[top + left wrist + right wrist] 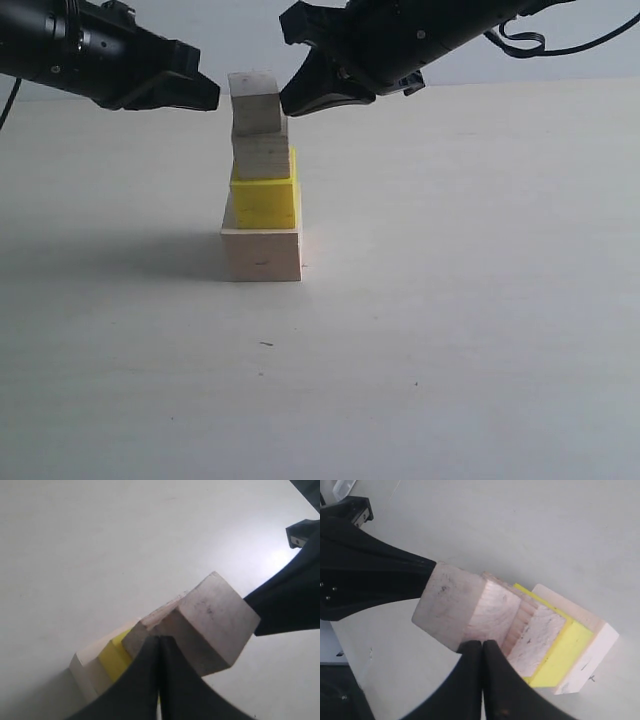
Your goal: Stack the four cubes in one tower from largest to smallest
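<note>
Tower [262, 180] of 4 cubes on the table [470, 320]. Large wood cube [262, 255] forms the base, then yellow cube [263, 203], medium wood cube [262, 156] and small wood cube [254, 102] on top, turned slightly askew. Left gripper [159, 639] and right gripper [482, 642] flank the small wood cube. Each has its fingers pressed together, holding nothing; contact cannot be told.

Pale matte tabletop [470, 360] (faintly speckled) before a plain whitish wall [590, 65]
</note>
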Controlling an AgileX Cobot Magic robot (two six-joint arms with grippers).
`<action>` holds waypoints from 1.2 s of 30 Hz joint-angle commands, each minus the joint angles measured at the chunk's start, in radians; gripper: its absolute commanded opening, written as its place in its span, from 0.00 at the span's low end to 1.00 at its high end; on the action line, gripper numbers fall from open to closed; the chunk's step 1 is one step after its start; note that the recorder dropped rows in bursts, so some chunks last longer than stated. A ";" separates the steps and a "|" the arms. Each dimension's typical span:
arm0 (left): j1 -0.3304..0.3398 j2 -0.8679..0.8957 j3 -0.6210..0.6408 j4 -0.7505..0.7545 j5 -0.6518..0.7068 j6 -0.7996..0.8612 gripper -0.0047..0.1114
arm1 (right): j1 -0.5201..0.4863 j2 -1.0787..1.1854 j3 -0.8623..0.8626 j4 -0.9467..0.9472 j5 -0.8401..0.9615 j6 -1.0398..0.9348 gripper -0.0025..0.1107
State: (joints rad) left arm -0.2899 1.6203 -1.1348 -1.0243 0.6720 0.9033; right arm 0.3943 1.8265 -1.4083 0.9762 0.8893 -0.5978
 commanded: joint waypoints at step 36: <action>0.001 0.075 -0.046 -0.079 0.016 0.032 0.04 | 0.002 -0.006 -0.004 -0.018 -0.024 0.007 0.02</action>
State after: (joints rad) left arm -0.2899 1.6867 -1.1731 -1.0942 0.6761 0.9304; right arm 0.3943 1.8265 -1.4083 0.9616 0.8697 -0.5907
